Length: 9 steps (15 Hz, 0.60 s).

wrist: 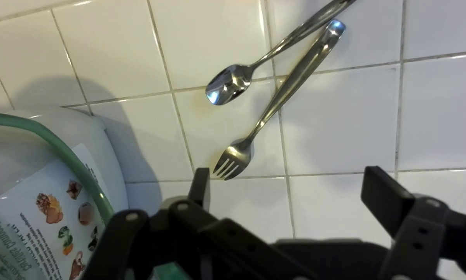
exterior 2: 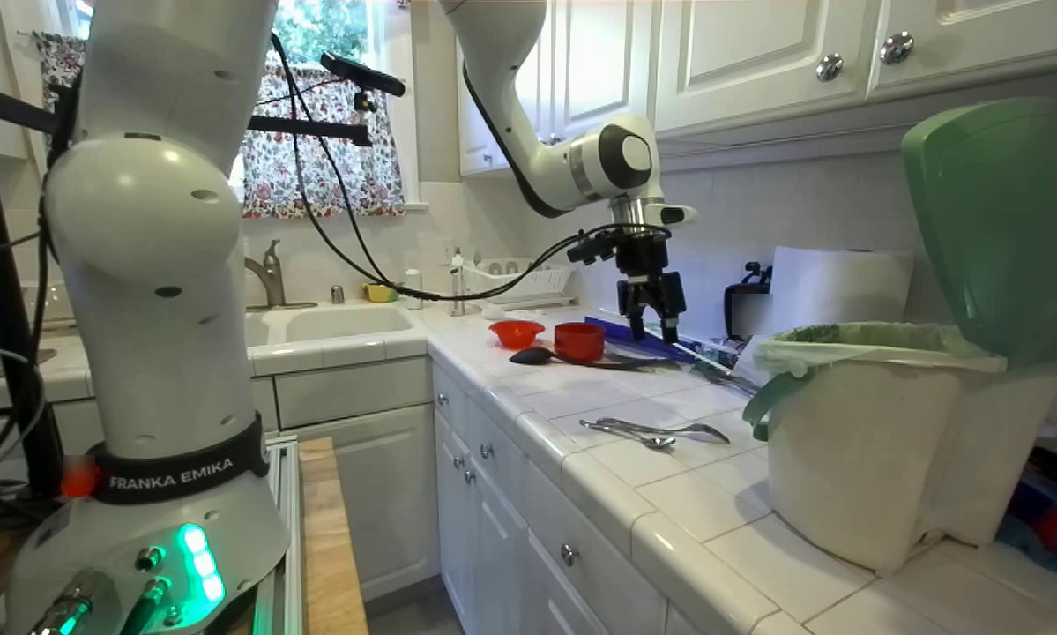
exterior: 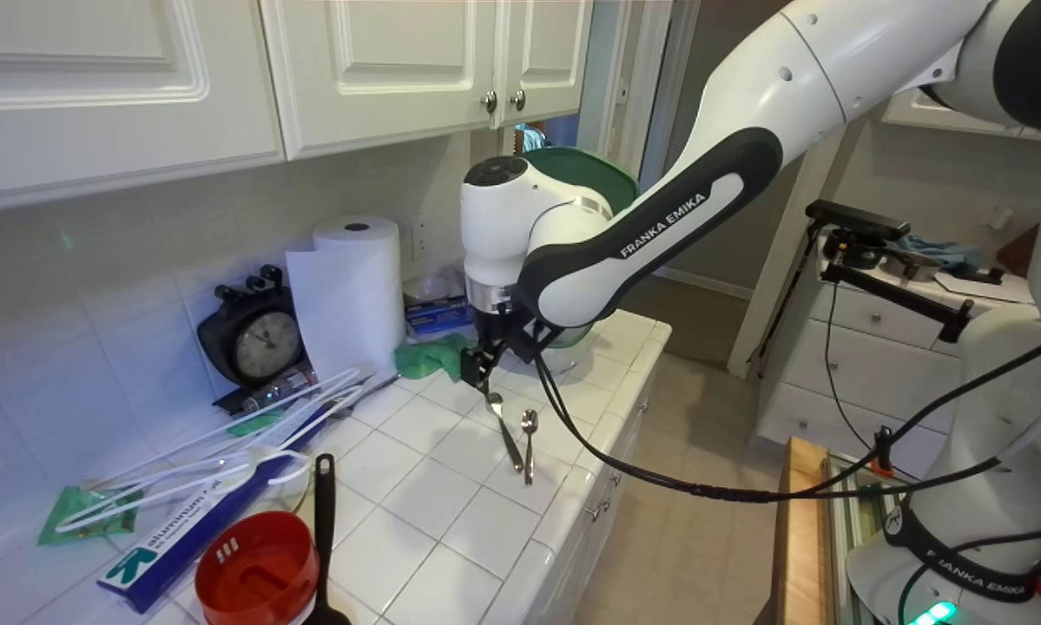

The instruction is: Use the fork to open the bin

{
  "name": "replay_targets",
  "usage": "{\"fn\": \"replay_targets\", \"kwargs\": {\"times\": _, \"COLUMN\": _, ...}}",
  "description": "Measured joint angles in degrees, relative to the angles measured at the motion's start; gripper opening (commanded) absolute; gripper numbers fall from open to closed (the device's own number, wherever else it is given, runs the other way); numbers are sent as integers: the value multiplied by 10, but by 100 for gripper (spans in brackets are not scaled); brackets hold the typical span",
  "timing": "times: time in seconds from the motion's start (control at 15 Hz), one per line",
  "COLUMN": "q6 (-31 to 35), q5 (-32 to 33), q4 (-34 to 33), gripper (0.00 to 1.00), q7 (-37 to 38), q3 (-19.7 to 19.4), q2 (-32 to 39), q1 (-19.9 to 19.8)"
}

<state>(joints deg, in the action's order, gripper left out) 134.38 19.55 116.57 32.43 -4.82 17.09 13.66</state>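
Note:
The slim silver fork (wrist: 291,83) lies on the white tiles, tines pointing toward the left finger pad (wrist: 199,186) in the wrist view. It also shows in both exterior views, fork (exterior: 509,438) and fork (exterior 2: 704,429). My gripper (wrist: 289,186) is open above the counter, its fingers wide apart with tile and the fork's tines visible between them. In an exterior view the gripper (exterior 2: 654,331) points downward, clear of the surface. The white bin (exterior 2: 854,459) stands close by with its green lid (exterior 2: 1004,220) raised and a bag over its rim. At lower left in the wrist view, the bin (wrist: 95,126) shows its printed label.
A spoon (wrist: 229,83) lies beside the fork, their handles close together. Along the wall are a paper towel roll (exterior: 364,295), a green cloth (exterior: 433,356), a black clock (exterior: 255,334) and a foil box (exterior: 190,529). A red cup (exterior: 251,564) and black ladle (exterior: 324,512) sit nearby.

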Motion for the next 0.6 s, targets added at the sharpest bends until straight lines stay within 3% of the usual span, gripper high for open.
{"fn": "replay_targets", "kwargs": {"times": 0.6, "q6": 34, "q5": 50, "q4": 62, "gripper": 100, "q7": 57, "q3": 2, "q2": -63, "q1": -2}}
